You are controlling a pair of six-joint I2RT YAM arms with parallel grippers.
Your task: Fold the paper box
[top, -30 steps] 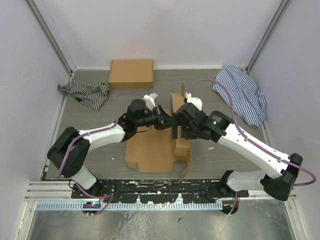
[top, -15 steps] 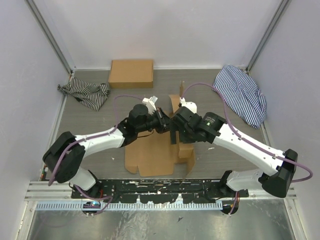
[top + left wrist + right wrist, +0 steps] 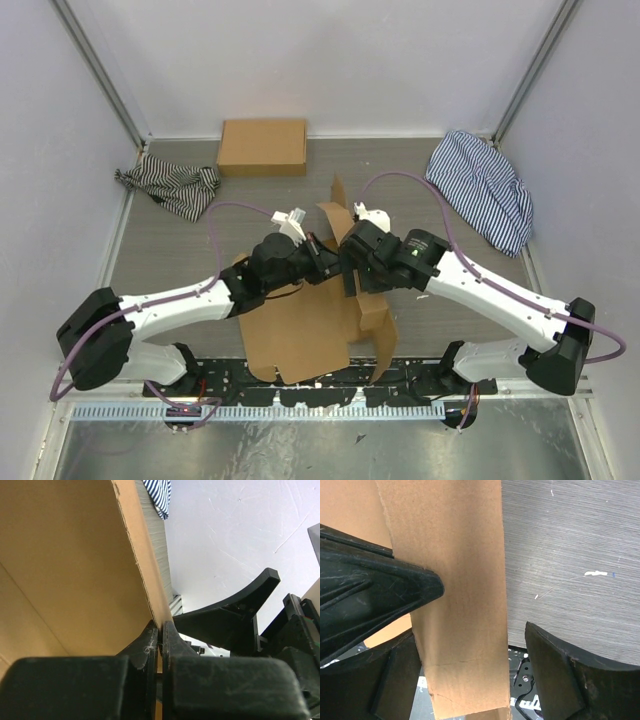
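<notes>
The paper box (image 3: 295, 335) is a brown die-cut cardboard sheet, partly lifted at mid-table, with flaps standing up at its far and right sides. My left gripper (image 3: 322, 262) is shut on an upright edge of the sheet; in the left wrist view the jaws (image 3: 161, 630) pinch the cardboard (image 3: 65, 570). My right gripper (image 3: 349, 270) is right beside it and open. In the right wrist view a cardboard strip (image 3: 457, 580) hangs between its fingers (image 3: 470, 632), close to the left finger, with a gap to the right finger (image 3: 560, 675).
A second, closed brown box (image 3: 262, 147) sits at the back. A black-striped cloth (image 3: 172, 187) lies back left and a blue-striped cloth (image 3: 483, 188) back right. The arm bases and rail (image 3: 320, 385) run along the near edge. Walls enclose three sides.
Both grippers have moved slightly nearer with the cardboard. The sheet has shifted toward the near edge and tilted, and its far flap leans left.
</notes>
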